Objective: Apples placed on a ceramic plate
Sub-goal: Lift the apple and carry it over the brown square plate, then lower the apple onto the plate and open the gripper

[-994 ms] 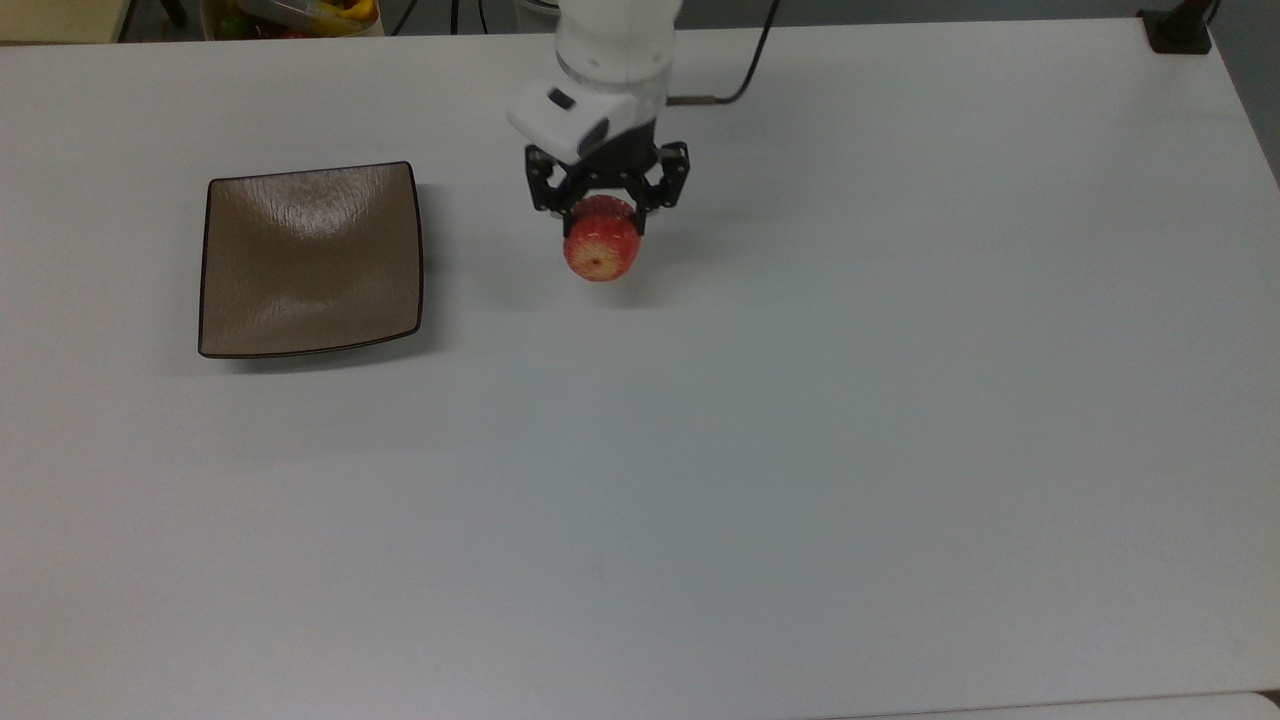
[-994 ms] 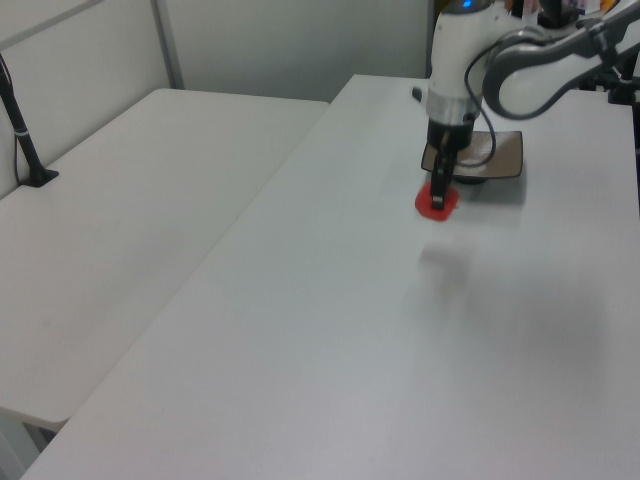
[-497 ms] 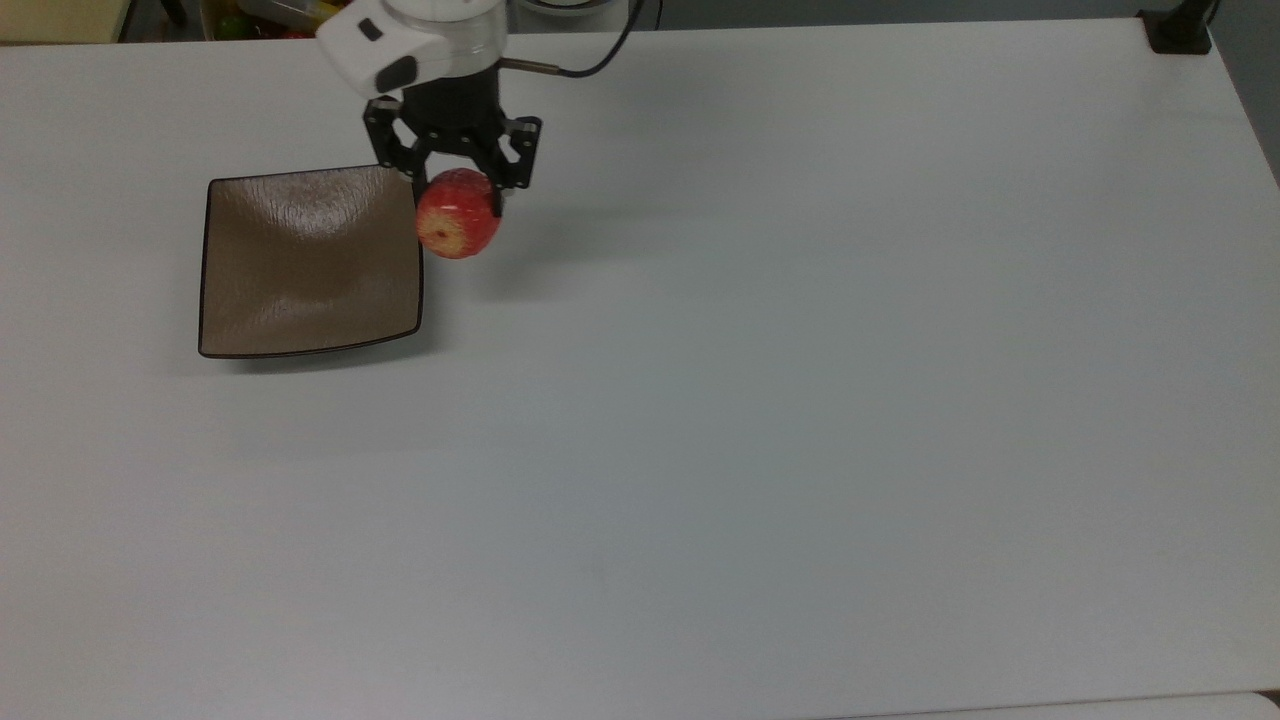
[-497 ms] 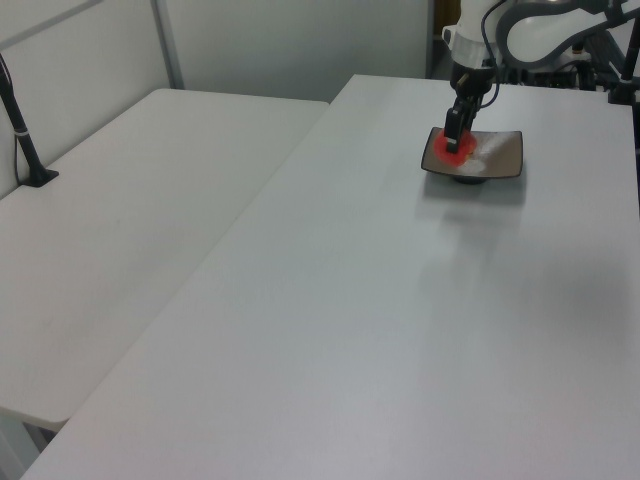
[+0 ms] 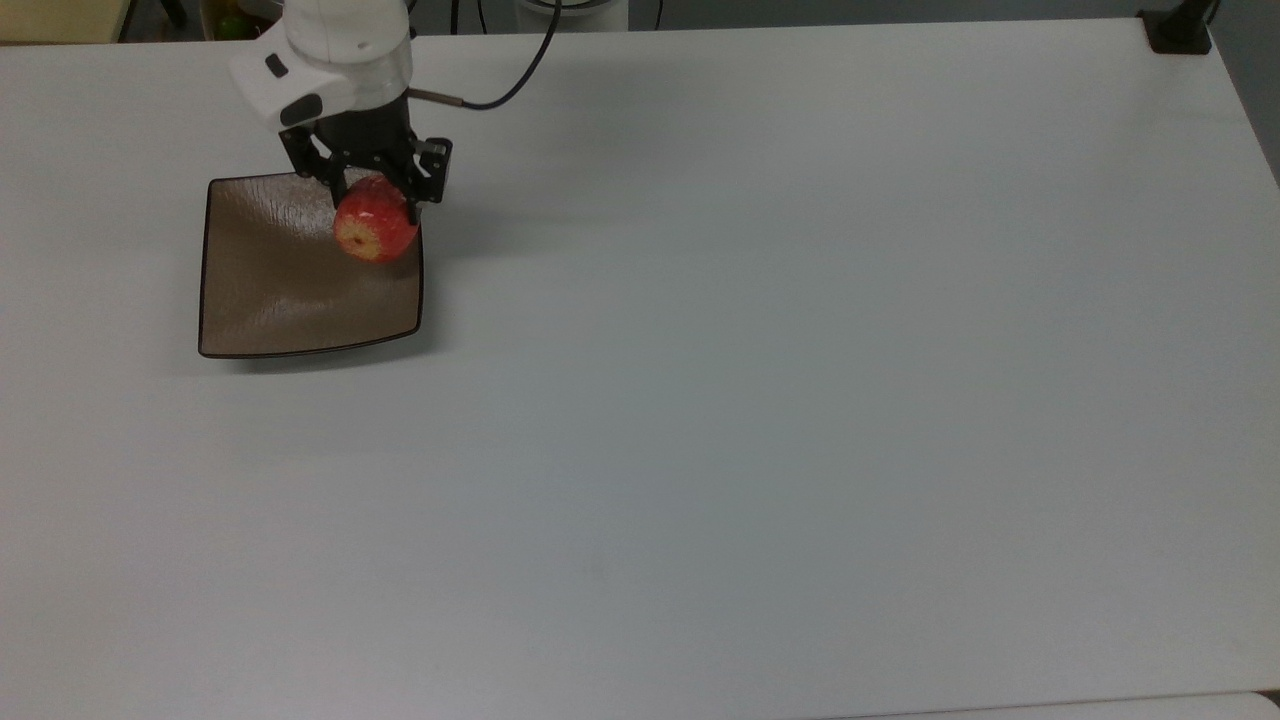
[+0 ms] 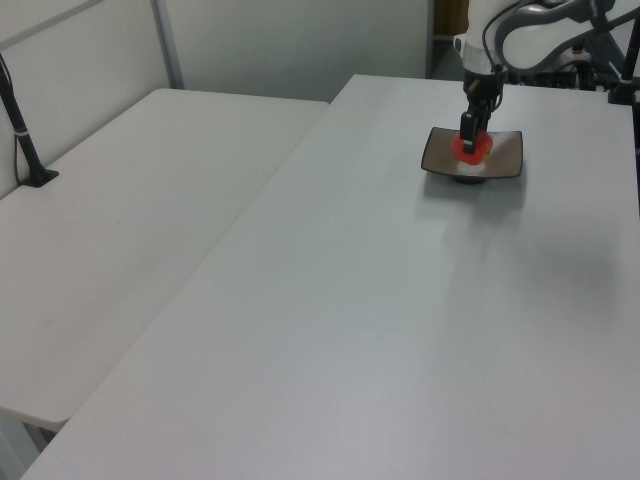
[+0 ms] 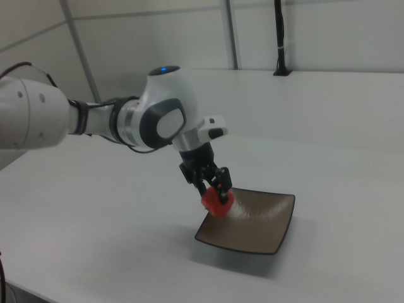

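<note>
My gripper (image 5: 375,205), fingers clamped on the round, mottled red apple (image 5: 376,233), held above the glossy square brown ceramic plate (image 5: 270,290) on the white table (image 5: 760,400).

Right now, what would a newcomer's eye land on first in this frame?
The red apple, the one bright spot on the white table, is clamped in the black gripper and held above the square brown ceramic plate, over its corner at the top view's upper right. In the right view the apple hangs clear of the plate's surface, not yet set down.
</note>
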Robot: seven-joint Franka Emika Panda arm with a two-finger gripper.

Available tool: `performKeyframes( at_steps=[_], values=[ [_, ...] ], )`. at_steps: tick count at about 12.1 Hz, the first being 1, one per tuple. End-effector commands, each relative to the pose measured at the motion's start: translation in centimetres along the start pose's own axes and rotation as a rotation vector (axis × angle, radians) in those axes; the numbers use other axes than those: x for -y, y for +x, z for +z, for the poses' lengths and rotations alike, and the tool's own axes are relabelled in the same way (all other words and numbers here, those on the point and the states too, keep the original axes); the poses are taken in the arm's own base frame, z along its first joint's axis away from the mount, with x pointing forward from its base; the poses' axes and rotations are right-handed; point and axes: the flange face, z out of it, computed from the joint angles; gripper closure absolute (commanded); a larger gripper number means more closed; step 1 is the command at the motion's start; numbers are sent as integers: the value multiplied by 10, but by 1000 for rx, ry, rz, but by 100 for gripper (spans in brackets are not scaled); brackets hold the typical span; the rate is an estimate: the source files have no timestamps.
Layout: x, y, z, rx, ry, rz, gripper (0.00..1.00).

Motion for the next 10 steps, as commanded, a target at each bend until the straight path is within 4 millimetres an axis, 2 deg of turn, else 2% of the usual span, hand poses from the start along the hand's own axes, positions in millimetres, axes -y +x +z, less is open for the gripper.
performKeyframes(
  at_steps=[1,2,3,4,7,9,10],
  values=[
    [-6,7,29,-16,-31,-31,54],
    [-6,7,30,-14,-30,-30,44],
    [-6,7,31,-13,-31,-30,10],
    [-6,6,30,-13,-31,-27,0],
    [-7,7,25,-16,-30,-21,0],
    [-11,8,10,-32,-30,-7,0],
    [-12,5,-4,-38,-26,-1,0]
  ],
)
